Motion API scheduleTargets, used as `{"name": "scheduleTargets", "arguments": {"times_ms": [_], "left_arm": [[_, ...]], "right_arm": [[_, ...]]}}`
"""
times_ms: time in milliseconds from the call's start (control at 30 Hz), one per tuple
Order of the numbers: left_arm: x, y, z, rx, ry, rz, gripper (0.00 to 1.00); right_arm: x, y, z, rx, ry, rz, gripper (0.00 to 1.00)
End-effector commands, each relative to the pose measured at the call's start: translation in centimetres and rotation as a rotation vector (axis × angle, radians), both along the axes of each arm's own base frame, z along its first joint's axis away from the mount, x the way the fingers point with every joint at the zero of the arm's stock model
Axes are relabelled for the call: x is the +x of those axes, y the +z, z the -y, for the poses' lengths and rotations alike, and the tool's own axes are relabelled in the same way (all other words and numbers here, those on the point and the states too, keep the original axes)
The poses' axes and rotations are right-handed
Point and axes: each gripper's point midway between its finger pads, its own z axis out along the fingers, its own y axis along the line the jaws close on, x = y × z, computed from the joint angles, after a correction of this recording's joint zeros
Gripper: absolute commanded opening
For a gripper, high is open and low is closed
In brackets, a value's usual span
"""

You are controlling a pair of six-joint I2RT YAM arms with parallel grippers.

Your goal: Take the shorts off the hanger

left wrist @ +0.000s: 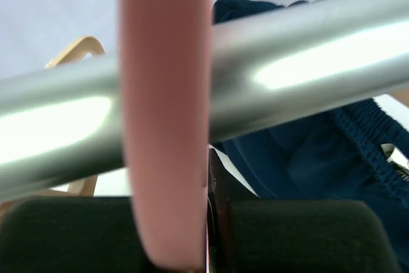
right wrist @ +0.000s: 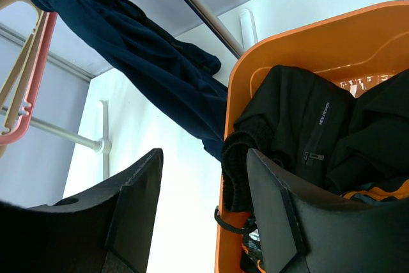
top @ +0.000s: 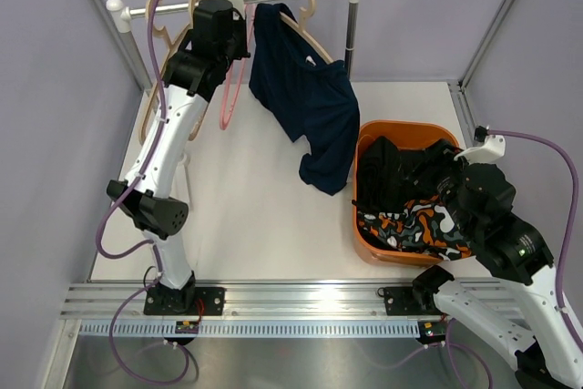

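Far left: shut tight on the pink hanger (left wrist: pixel 166 126) with the left gripper (left wrist: pixel 208 234), hard under the rail (left wrist: pixel 307 75). Centre: navy shorts (top: pixel 305 102) draped off a wooden hanger (top: pixel 319 43), hem just beside the orange basket (top: pixel 363 148); open table (top: pixel 255 216) leftward. Right: black shorts (top: pixel 401 166) and patterned shorts (top: pixel 410 225) heaped inside the basket; right gripper (right wrist: pixel 204 164) spread wide, holding nothing, above the rim.

Your left arm (top: pixel 168 125) reaches up toward twelve o'clock, left gripper (left wrist: pixel 214 209) pinched closed — your right arm (top: pixel 510 252) bends toward eleven o'clock, right gripper (right wrist: pixel 203 158) spread apart, holding nothing.
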Motion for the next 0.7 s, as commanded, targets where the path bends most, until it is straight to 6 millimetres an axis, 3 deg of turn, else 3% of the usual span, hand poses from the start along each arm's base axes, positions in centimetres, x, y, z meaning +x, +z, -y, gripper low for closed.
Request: {"name": "scheduleTargets", "arguments": {"times_ms": [0,100,267,400,667], "left_arm": [[0.6,1.6,0.0,-0.012,-0.015,0.063,0.06],[0.1,0.5,-0.2,-0.009,-0.010,0.032,0.15],[-1.3,1.1,-0.6,-0.024,-0.015,0.049,0.26],[-2.9,3.1,-1.2,-0.041,-0.023,0.094,0.32],[-7.6,8.5,-2.2,-0.091,-0.030,0.208,0.59]], "right_arm": [[-0.2,0.1,-0.2,-0.020,0.026,0.002,0.64],[-0.3,-0.1,-0.4,-0.017,0.038,-0.003,0.64],[-0.5,-0.4,-0.5,-0.010,0.046,-0.012,0.63],[-0.5,-0.7,-0.7,-0.007,0.054,-0.024,0.63],[-0.8,-1.0,-0.6,-0.013,0.055,-0.037,0.63]]}}
